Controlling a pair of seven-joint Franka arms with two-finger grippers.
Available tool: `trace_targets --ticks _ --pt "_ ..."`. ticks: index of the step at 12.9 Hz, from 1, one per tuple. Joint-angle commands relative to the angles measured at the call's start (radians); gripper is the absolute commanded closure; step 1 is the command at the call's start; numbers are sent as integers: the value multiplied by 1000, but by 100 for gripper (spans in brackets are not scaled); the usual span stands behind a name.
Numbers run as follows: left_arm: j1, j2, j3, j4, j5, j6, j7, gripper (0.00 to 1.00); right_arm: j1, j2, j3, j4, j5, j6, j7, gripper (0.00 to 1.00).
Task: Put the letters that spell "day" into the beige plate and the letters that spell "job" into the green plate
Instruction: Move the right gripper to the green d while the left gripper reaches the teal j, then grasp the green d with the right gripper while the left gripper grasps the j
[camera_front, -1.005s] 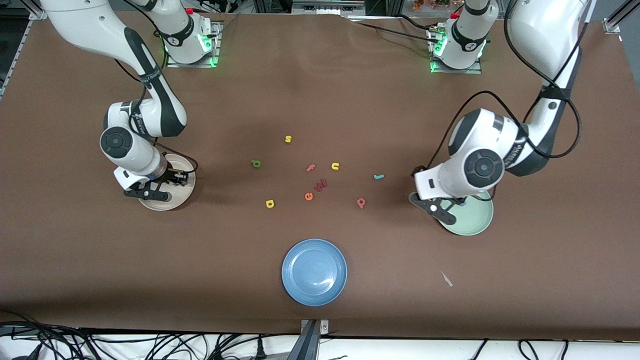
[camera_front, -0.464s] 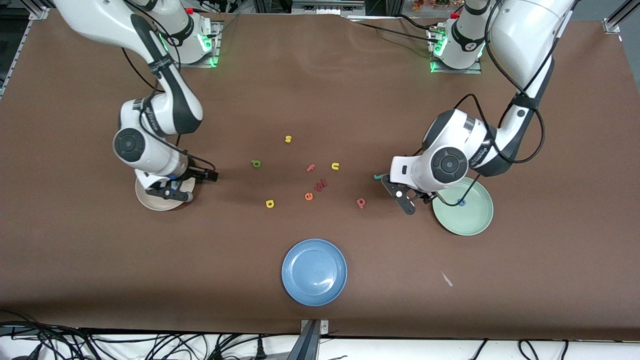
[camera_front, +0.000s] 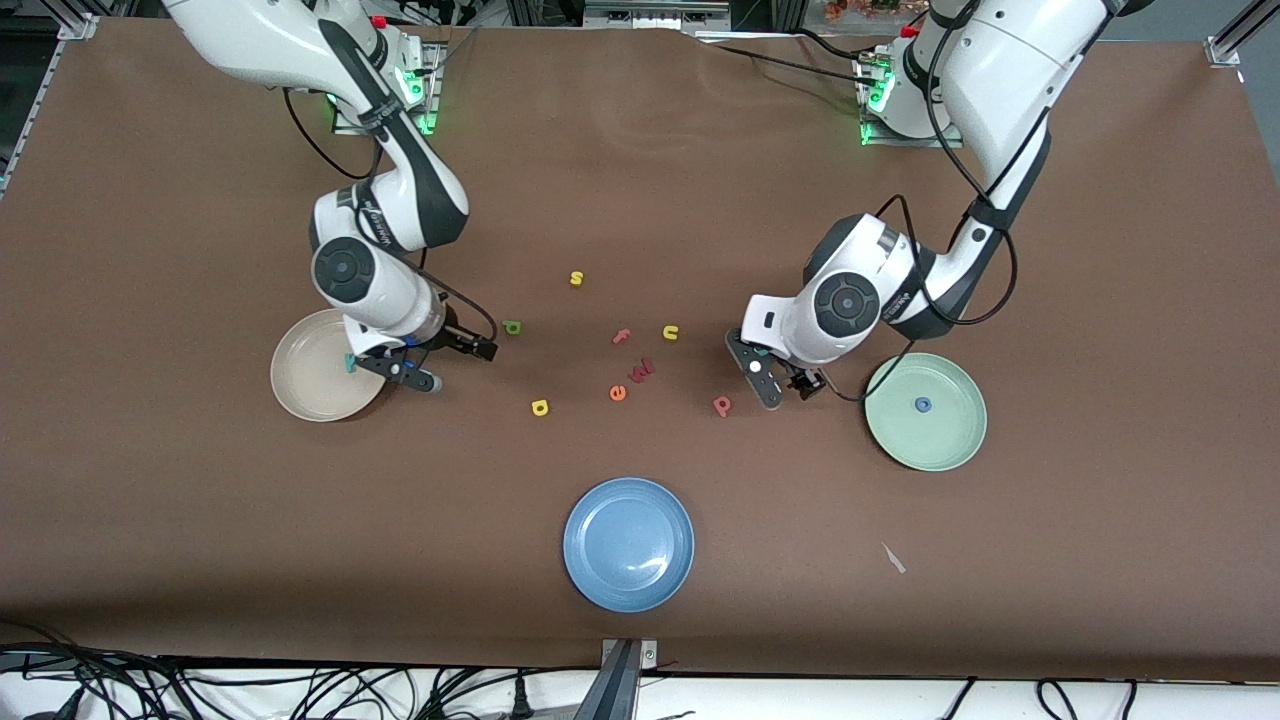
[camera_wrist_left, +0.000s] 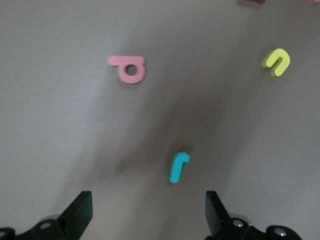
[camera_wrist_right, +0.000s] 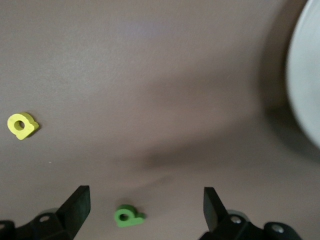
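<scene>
Both arms swung inward off their plates since a second ago. Blue o (camera_front: 922, 405) in green plate (camera_front: 950, 448); teal y (camera_front: 350, 363) in beige plate (camera_front: 300, 385). Left gripper (camera_wrist_left: 147, 212), jaws apart, over teal j (camera_wrist_left: 178, 167), pink b (camera_wrist_left: 128, 68) near. Right gripper (camera_wrist_right: 145, 210), jaws apart, over bench (camera_front: 640, 620) by green d (camera_wrist_right: 128, 216), yellow a (camera_wrist_right: 22, 125) well apart.

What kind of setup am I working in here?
Probably a robotics lab bench: two arms bolted at the edge of a brown-covered table, loose cables along its front edge, and foam letters such as the yellow s as test props.
</scene>
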Motion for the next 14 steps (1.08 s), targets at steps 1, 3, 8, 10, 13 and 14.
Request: trace_targets --ticks 1,3,8,10,13,14 --pt "-26 0 6 -54 -10 74 30 7 42 17 -4 -2 14 29 102 0" --pt "-46 22 4 -45 47 77 29 15 62 35 -4 -6 14 55 148 0" --pt "-50 31 4 -42 95 82 30 21 102 58 -4 -40 10 87 196 0" --pt "-50 37 4 -42 95 97 30 22 112 69 -4 -39 10 87 196 0" --pt "-49 40 4 -42 130 97 30 29 115 75 -4 -40 10 87 196 2" --pt "-49 40 4 -42 132 97 30 30 117 77 -4 -40 10 87 196 6"
